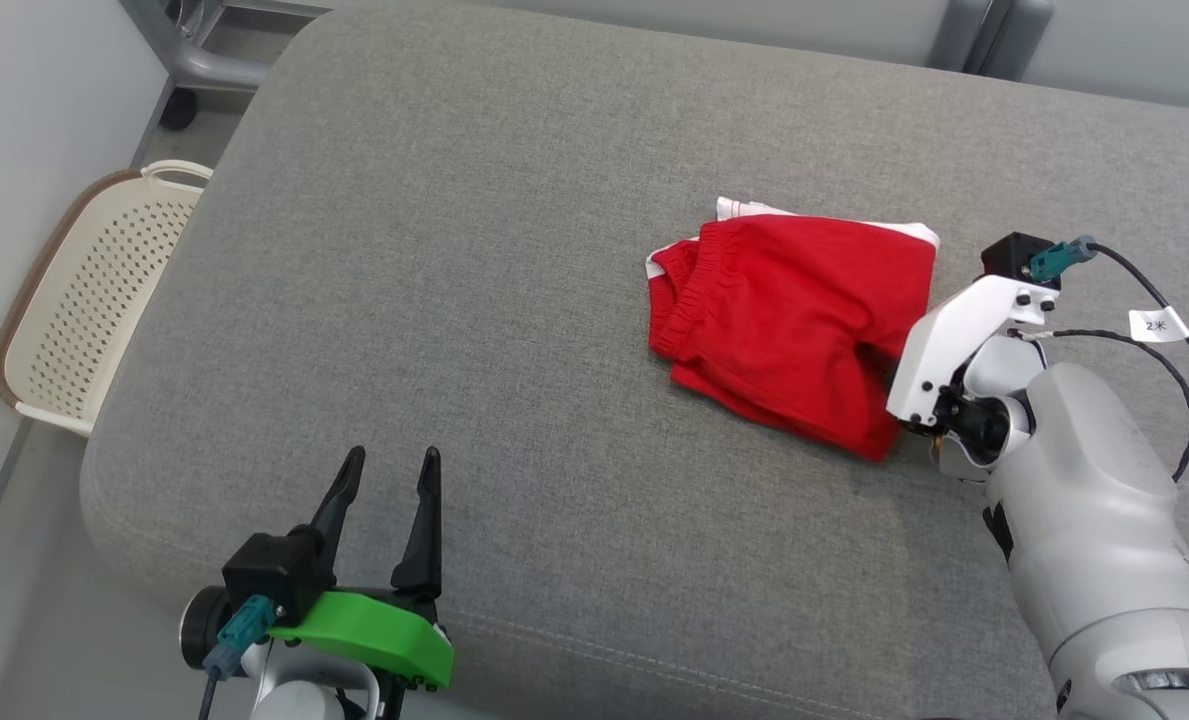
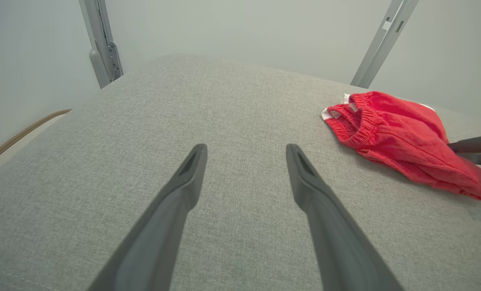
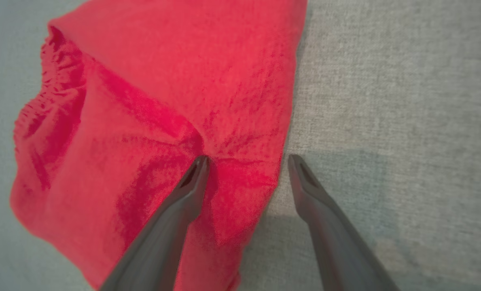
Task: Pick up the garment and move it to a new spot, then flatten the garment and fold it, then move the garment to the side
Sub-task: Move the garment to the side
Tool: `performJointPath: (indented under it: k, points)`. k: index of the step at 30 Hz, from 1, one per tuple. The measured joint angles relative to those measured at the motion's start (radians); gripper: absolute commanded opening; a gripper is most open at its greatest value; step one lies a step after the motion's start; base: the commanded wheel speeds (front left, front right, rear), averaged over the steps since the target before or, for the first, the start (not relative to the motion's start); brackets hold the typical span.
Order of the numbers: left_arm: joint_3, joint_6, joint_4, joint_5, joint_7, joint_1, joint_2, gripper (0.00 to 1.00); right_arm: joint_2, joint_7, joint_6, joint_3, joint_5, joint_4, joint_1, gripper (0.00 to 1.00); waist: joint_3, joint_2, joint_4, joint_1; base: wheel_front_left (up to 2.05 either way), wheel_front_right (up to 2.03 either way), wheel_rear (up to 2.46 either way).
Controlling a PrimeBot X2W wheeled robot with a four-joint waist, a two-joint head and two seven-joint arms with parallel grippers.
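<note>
The garment (image 1: 794,320) is a pair of red shorts with an elastic waistband and white trim, lying folded on the grey cushion (image 1: 474,300) at the right. In the right wrist view my right gripper (image 3: 246,159) stands open astride the garment's (image 3: 163,101) edge. One finger (image 3: 191,182) presses into the red cloth and the other (image 3: 305,182) rests on bare cushion. Its white wrist housing (image 1: 954,340) covers the fingertips in the head view. My left gripper (image 1: 392,462) is open and empty near the cushion's front edge, far from the garment (image 2: 402,137).
A cream perforated basket (image 1: 94,290) stands on the floor beyond the cushion's left edge. Grey metal frame legs (image 1: 199,60) rise at the back left. Black cables (image 1: 1184,370) loop off my right wrist.
</note>
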Motion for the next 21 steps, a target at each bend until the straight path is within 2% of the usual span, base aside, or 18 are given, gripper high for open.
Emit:
performJointPath:
  k: [9,10,11,12,13,15,16,21]
  points:
    - [-0.011,-0.004,0.014,-0.002,-0.004,-0.022,-0.008,1.00,-0.003,-0.174,0.000,0.021,0.028,0.324,-0.183,1.00,0.037,0.0000,0.013,0.0000,0.00,0.00,0.00]
    - [-0.011,-0.004,0.016,-0.003,-0.004,-0.023,-0.009,1.00,-0.002,-0.188,0.000,0.014,0.025,0.339,-0.195,0.86,0.040,0.0000,0.013,0.0000,0.00,0.00,0.00]
    - [-0.011,-0.004,0.017,-0.003,-0.005,-0.024,-0.009,1.00,-0.002,-0.199,0.000,0.008,0.017,0.348,-0.202,0.80,0.043,0.0000,0.013,0.0000,0.00,0.00,0.00]
    - [-0.010,-0.004,0.018,-0.003,-0.008,-0.026,-0.009,1.00,-0.003,-0.204,0.000,-0.002,0.008,0.354,-0.206,0.59,0.044,0.0000,0.012,0.0000,0.00,0.00,0.00]
    - [-0.010,-0.004,0.019,-0.003,-0.008,-0.028,-0.010,1.00,-0.003,-0.209,0.000,-0.013,0.003,0.357,-0.208,0.46,0.046,0.0000,0.010,0.0000,0.00,0.00,0.00]
    - [-0.009,-0.004,0.021,-0.003,-0.009,-0.032,-0.011,1.00,-0.003,-0.200,0.001,-0.026,-0.006,0.358,-0.207,0.09,0.047,0.0000,0.007,0.0000,0.00,0.00,0.00]
    - [-0.007,-0.004,0.022,-0.004,-0.011,-0.037,-0.011,1.00,-0.001,-0.201,0.001,-0.039,-0.021,0.358,-0.204,0.00,0.048,0.0000,0.002,0.0000,0.00,0.00,0.00]
    - [-0.001,-0.003,0.023,-0.005,-0.012,-0.038,-0.010,1.00,0.006,-0.210,0.002,-0.043,-0.068,0.361,-0.213,0.00,0.047,0.0000,-0.015,0.0000,0.00,0.00,0.00]
